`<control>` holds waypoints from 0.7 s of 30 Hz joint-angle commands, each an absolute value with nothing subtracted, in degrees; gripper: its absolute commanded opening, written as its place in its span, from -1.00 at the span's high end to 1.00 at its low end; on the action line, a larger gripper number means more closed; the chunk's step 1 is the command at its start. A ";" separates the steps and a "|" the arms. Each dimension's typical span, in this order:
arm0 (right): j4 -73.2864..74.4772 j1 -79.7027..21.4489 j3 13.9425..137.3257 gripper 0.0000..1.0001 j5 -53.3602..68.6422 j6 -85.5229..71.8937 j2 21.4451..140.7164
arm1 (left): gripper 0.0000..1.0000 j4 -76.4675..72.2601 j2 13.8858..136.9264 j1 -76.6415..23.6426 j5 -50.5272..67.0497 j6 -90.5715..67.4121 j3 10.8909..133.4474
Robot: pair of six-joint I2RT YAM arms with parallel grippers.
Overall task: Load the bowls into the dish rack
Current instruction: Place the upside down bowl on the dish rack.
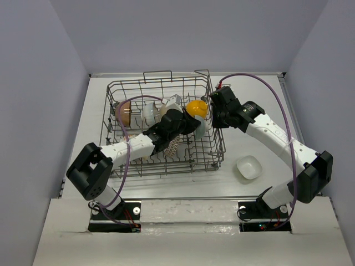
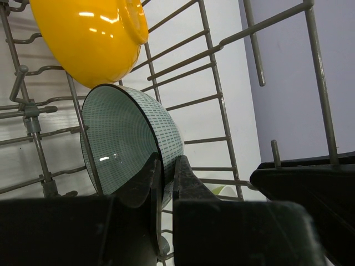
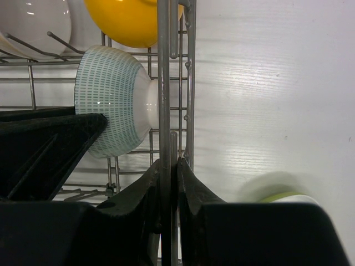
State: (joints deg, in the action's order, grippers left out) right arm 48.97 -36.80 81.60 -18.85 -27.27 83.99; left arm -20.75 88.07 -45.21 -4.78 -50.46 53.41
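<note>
1. The teal patterned bowl (image 2: 125, 138) stands on its edge inside the dish rack (image 1: 163, 166), near the rack's 3 o'clock wall.
2. In the right wrist view its white foot points to 3 o'clock and its mouth faces 9 o'clock.
3. The bowl is round and shiny, with rows of tiny dashes and a dark rim.
4. The left gripper (image 2: 167, 160) is pinched tight on that rim.
5. The right gripper (image 3: 169, 164) is pinched on the top rail of the rack's wall.
6. A smooth yellow bowl (image 2: 89, 39) sits at 12 o'clock from the teal one.
7. The rack is thin grey metal wire.
8. Only the top view shows all of the square white bowl (image 1: 248, 167) on the white table (image 1: 260, 111), at the rack's 4 o'clock.
9. Only the left wrist view shows the teal bowl's inside.
</note>
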 commanded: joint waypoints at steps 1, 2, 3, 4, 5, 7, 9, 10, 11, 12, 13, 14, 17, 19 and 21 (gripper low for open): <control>48.25 -36.21 81.65 0.85 -18.90 -29.00 85.25 | 1.00 -5.01 87.54 -42.71 -17.84 -44.65 50.80; 48.25 -36.21 81.65 0.85 -18.90 -29.00 85.25 | 1.00 -5.01 87.54 -42.71 -17.93 -44.65 50.63; 48.25 -36.21 81.74 0.85 -18.81 -29.00 85.34 | 1.00 -4.84 87.54 -42.63 -18.10 -44.82 50.28; 48.25 -36.21 81.74 0.85 -18.81 -29.00 85.34 | 1.00 -4.75 87.54 -42.63 -18.19 -44.82 50.10; 48.25 -36.21 81.74 0.85 -18.81 -28.92 85.34 | 1.00 -4.57 87.54 -42.63 -18.54 -44.74 50.01; 48.34 -36.21 81.83 0.85 -18.81 -28.92 85.43 | 1.00 -4.22 87.36 -42.63 -18.81 -44.91 49.75; 48.25 -36.21 81.83 0.85 -18.72 -28.92 85.43 | 0.98 -3.87 87.27 -42.63 -19.16 -45.00 49.66; 48.25 -36.21 81.83 0.85 -18.72 -28.92 85.52 | 0.97 -3.69 87.36 -42.71 -19.25 -45.00 49.66; 48.25 -36.21 81.83 0.85 -18.81 -28.92 85.43 | 0.95 -3.52 87.45 -42.63 -19.42 -45.09 49.57; 48.25 -36.21 81.83 0.85 -18.90 -28.92 85.34 | 0.91 -3.43 87.63 -42.63 -19.51 -45.09 49.48; 48.25 -36.21 81.83 0.85 -18.90 -28.92 85.34 | 0.90 -3.43 87.63 -42.63 -19.60 -45.17 49.40; 48.34 -36.21 81.83 0.85 -18.98 -28.83 85.34 | 0.89 -3.43 87.71 -42.71 -19.60 -45.18 49.31; 48.34 -36.21 81.74 0.85 -18.90 -28.83 85.25 | 0.86 -3.43 87.89 -42.63 -19.60 -45.44 48.96; 48.25 -36.21 81.65 0.85 -18.90 -28.83 85.25 | 0.85 -3.34 87.80 -42.71 -19.77 -45.70 48.43; 48.25 -36.21 81.56 0.85 -18.90 -28.92 85.25 | 0.82 -3.43 87.72 -42.71 -19.69 -45.79 48.17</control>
